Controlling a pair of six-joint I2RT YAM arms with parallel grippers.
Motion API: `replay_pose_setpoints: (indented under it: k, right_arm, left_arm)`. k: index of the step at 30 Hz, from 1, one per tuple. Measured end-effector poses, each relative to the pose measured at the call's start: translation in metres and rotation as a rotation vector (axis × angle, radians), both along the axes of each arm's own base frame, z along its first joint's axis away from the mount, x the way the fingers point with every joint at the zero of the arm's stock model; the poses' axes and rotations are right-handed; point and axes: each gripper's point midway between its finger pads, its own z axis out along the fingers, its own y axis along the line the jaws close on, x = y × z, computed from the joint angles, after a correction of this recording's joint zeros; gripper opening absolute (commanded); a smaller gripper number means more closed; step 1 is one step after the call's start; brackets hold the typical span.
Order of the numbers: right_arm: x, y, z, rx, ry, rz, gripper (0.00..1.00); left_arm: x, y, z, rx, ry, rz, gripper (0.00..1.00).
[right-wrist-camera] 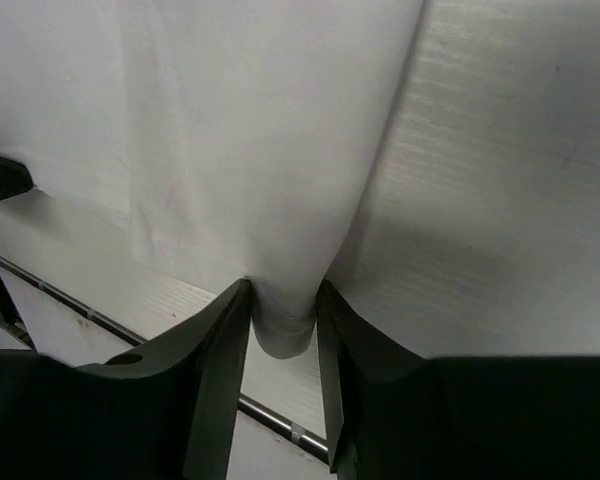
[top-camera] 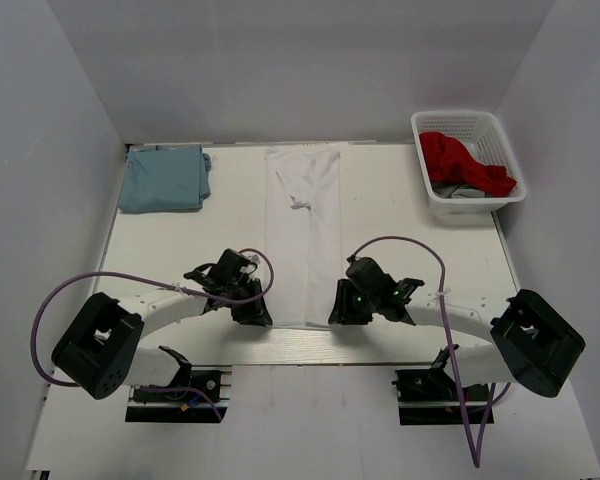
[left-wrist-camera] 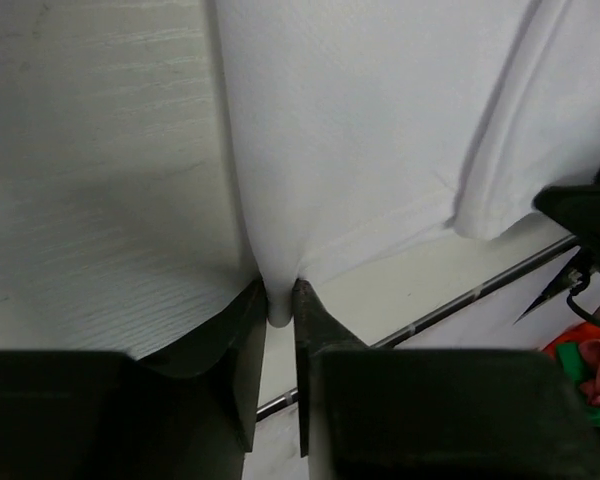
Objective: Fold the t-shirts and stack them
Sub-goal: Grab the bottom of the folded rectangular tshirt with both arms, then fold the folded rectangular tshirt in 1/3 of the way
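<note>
Both grips are shut on the white tee [top-camera: 302, 230]. The left end effector [left-wrist-camera: 278, 300] pinches a bunched nub of the near hem at the strip's left corner. The right end effector [right-wrist-camera: 282, 312] does the same at the right corner, w/ a thicker roll of cloth btw its fingers. The tee lies on the table [top-camera: 400, 230] as a long narrow strip, sides folded in. It runs straight ahead of both end effectors, near edge at their tips, collar end far ahead.

We judge the step to be the half-fold: near hem carried over to the far end. To do it well we'd:
- lift both corners together, same height
- hold them a strip's width apart so the hem doesn't sag mid-span
- go forward in a low arc, lay hem square on the far edge, then let go

Thin cotton prob. drags & wrinkles, so slow, no sideways drift.

The blue tee [top-camera: 163, 178], already folded, lies far ahead & left of the left end effector, likely the stack spot. The basket [top-camera: 472, 206] w/ the red garment [top-camera: 460, 160] sits ahead-right of the right end effector; not ours.
</note>
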Motion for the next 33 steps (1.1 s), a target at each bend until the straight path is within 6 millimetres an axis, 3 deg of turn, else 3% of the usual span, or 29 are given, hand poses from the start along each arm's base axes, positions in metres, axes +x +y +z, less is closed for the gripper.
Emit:
replay_pose_setpoints:
  k: [2,5,6,13,18,23,29,33]
  right_arm:
    - [-0.002,-0.003,-0.003,-0.01,0.012,-0.006,0.26]
    - [-0.004,-0.005,-0.005,-0.02,0.022,-0.008,0.1]
    - [-0.005,-0.006,-0.006,-0.022,0.022,-0.006,0.0]
    - [-0.003,-0.006,-0.005,-0.047,0.02,0.009,0.0]
    - [0.016,0.0,0.016,-0.076,-0.031,-0.003,0.0]
    - [0.057,0.011,0.047,-0.112,-0.122,-0.072,0.0]
    - [0.088,0.002,0.049,-0.189,-0.142,-0.128,0.0]
    - [0.119,-0.001,0.065,-0.214,-0.192,-0.173,0.0]
  left_arm:
    - [0.0,0.001,-0.001,0.012,0.007,-0.002,0.25]
    - [0.0,0.002,-0.002,0.022,0.006,-0.005,0.07]
    - [0.0,0.002,-0.002,0.022,0.006,-0.008,0.02]
    - [0.001,-0.001,0.001,0.016,0.011,-0.021,0.0]
    - [0.013,-0.008,0.015,0.007,-0.022,-0.021,0.0]
    - [0.052,-0.025,0.048,-0.009,-0.101,0.004,0.0]
    - [0.102,-0.032,0.066,0.052,-0.17,0.094,0.0]
    - [0.135,-0.031,0.087,0.075,-0.237,0.162,0.0]
